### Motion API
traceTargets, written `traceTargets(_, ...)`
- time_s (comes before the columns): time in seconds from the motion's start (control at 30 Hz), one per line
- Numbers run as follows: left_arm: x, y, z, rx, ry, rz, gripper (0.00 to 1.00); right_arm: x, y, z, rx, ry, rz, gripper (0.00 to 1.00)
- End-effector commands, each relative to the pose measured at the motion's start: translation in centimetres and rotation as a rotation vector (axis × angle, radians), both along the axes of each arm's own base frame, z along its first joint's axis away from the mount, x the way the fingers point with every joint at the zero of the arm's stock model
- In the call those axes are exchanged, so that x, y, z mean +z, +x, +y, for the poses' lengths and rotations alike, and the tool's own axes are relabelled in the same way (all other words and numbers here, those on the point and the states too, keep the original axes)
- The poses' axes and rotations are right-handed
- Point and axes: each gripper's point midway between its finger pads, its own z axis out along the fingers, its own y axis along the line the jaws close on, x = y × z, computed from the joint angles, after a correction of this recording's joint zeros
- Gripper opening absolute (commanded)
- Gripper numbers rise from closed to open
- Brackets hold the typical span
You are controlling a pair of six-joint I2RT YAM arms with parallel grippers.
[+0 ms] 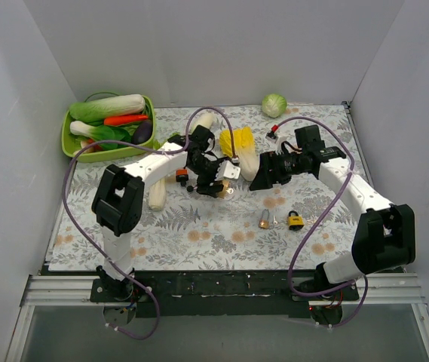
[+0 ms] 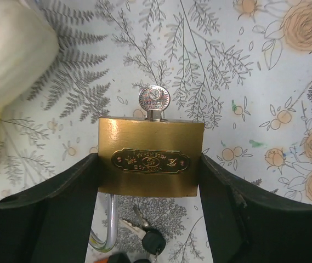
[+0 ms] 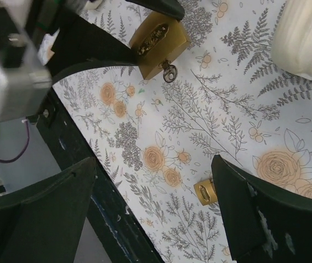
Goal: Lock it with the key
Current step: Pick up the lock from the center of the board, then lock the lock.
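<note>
A large brass padlock (image 2: 151,159) sits clamped between my left gripper's (image 2: 149,165) black fingers, just above the flowered mat. A silver key (image 2: 153,101) sticks out of its keyhole end. Its steel shackle (image 2: 112,222) hangs at the other end, and whether it is latched is hidden. In the top view the left gripper (image 1: 212,179) is at mid-table. My right gripper (image 1: 253,179) is open and empty, just right of the padlock. In the right wrist view the padlock (image 3: 158,37) and key (image 3: 169,72) are close to the right gripper (image 3: 153,164).
A small brass padlock (image 1: 295,219) and a keyed lock (image 1: 264,219) lie nearer the front. Loose keys with a black head (image 2: 153,238) lie under the left gripper. A green basket (image 1: 67,139) of vegetables stands back left, with a yellow-leaved Chinese cabbage, a daikon (image 1: 156,194) and a cabbage (image 1: 274,104) nearby.
</note>
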Motion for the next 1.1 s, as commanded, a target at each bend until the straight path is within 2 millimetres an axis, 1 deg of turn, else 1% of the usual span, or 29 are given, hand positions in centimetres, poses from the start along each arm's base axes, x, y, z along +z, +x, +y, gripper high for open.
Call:
traceTargets(0.0,8.5,-0.6,-2.2,-0.027,-0.159,-0.126,0.11,0.6,-0.3,1.0,0.026,0.093,0.031,0.93)
traceTargets(0.07,9.4,-1.2,-2.5,-0.025,-0.175,-0.124,0.11,0.8,-0.3,1.6,0.031,0.135,0.049,0.93)
traceTargets(0.1,10.3,-1.6,-2.8,-0.032,-0.188,-0.134,0.11,1.0,-0.2,1.8,0.033,0.152,0.052,0.93)
traceTargets(0.2,11.5,-2.5,-3.2,-0.034,-0.201,-0.137,0.11,1.9,-0.1,2.7,0.049,0.218,0.074,0.91)
traceTargets(0.27,11.9,-2.8,-3.3,-0.035,-0.200,-0.143,0.11,2.4,-0.6,3.3,0.077,0.251,0.091,0.91)
traceTargets(0.33,12.4,-3.4,-3.4,-0.040,-0.206,-0.145,0.11,2.3,-1.7,4.1,0.107,0.275,0.117,0.90)
traceTargets(0.43,13.4,-4.1,-3.7,-0.042,-0.226,-0.143,0.11,1.9,-2.6,4.9,0.131,0.276,0.134,0.90)
traceTargets(0.57,14.3,-4.9,-4.0,-0.042,-0.244,-0.143,0.11,1.1,-2.9,5.5,0.123,0.260,0.164,0.87)
traceTargets(0.63,14.4,-5.3,-4.2,-0.044,-0.241,-0.143,0.11,0.8,-3.0,5.8,0.117,0.263,0.193,0.86)
traceTargets(0.77,15.0,-5.9,-4.3,-0.048,-0.246,-0.151,0.10,1.1,-3.1,6.5,0.116,0.302,0.234,0.84)
traceTargets(0.87,15.2,-6.2,-4.5,-0.047,-0.245,-0.154,0.09,1.6,-3.5,7.1,0.132,0.348,0.281,0.81)
traceTargets(0.97,15.6,-6.5,-4.7,-0.040,-0.249,-0.151,0.09,1.7,-3.8,7.6,0.145,0.362,0.305,0.74)
traceTargets(1.0,15.8,-6.7,-4.8,-0.035,-0.251,-0.147,0.09,1.7,-3.9,7.8,0.146,0.363,0.311,0.67)
traceTargets(1.07,15.9,-6.8,-4.8,-0.029,-0.249,-0.149,0.09,1.6,-4.0,8.0,0.147,0.364,0.319,0.60)
